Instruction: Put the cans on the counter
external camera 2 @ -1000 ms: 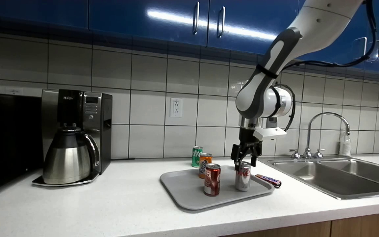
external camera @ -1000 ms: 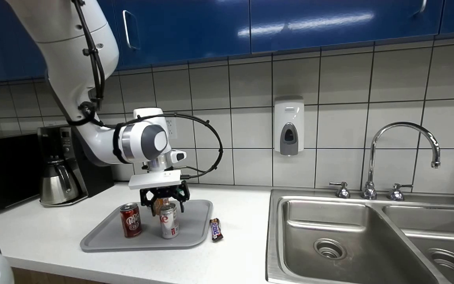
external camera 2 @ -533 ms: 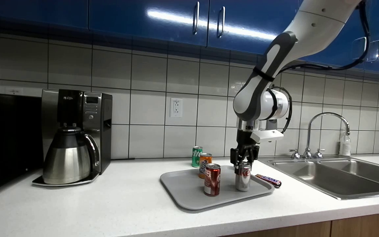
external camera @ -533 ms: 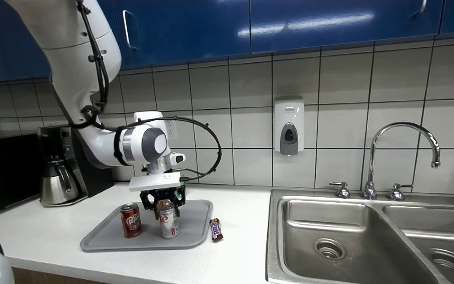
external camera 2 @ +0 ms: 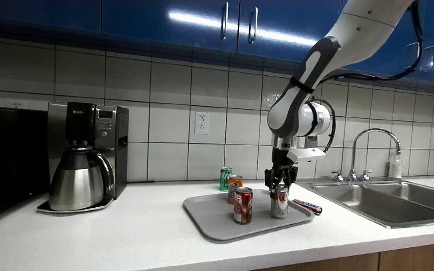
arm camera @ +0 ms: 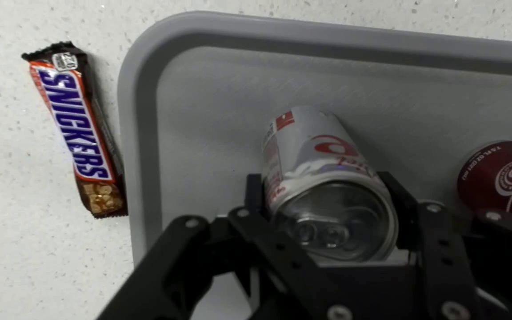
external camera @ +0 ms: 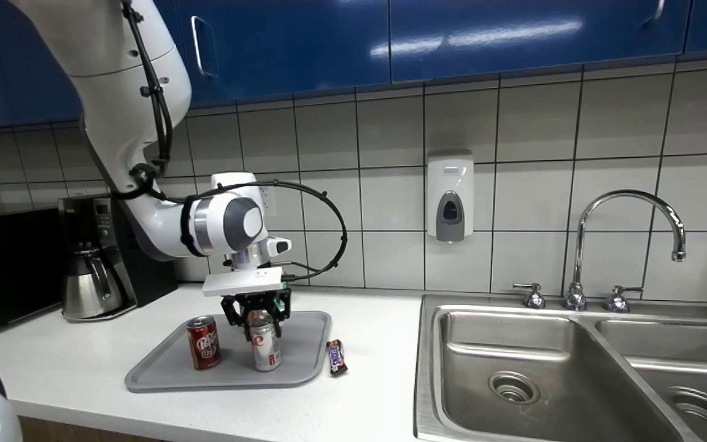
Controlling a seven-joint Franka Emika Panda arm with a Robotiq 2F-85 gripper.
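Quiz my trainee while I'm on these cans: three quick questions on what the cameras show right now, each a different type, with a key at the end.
1. Fill in: The gripper holds the ___ can.
2. True or false: The Snickers lies on the counter, beside the tray.
3. Which can is cut off by the edge of the wrist view?
A) orange can
B) dark red can
C) green can

Key: 1. silver, for the silver can; 2. true; 3. B.
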